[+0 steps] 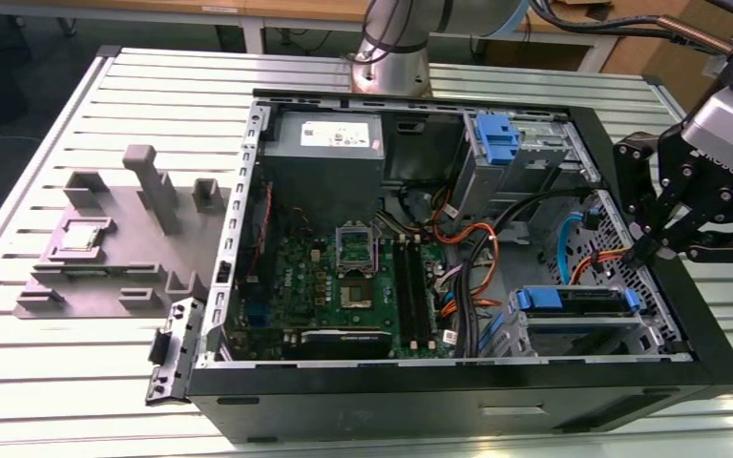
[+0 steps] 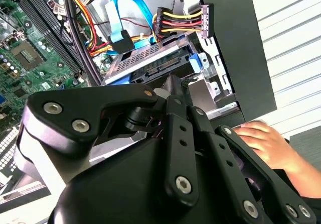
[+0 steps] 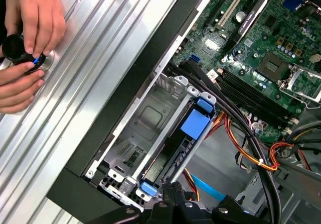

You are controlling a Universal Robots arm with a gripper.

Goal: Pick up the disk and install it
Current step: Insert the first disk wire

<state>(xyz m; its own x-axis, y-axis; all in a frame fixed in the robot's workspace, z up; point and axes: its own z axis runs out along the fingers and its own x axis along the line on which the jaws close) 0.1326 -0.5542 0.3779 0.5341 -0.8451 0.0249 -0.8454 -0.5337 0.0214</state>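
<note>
the disk (image 1: pixel 575 301) sits in the drive cage at the near right corner of the open computer case (image 1: pixel 469 391) as the exterior view shows it, lying flat with its blue rails showing along its edges and a bare metal cage panel just nearer than it. in the first wrist view the disk (image 3: pixel 176 151) stands slotted edge-on in the cage, a blue tab on its rail. the tool (image 1: pixel 647 250) hangs over the case's right wall, above and a little to the exterior view's right of the disk, apart from it; its dark fingers point down toward the inside of the case. the fingers are together. in the second wrist view the tool's black linkage covers the foreground, with the disk (image 2: pixel 155 68) beyond it under a blue ribbon cable (image 2: pixel 123 25). a person's hand (image 3: pixel 30 38) rests on the ribbed table (image 1: pixel 112 382) outside the case, fingers on a small round black object (image 3: pixel 17 50).
</note>
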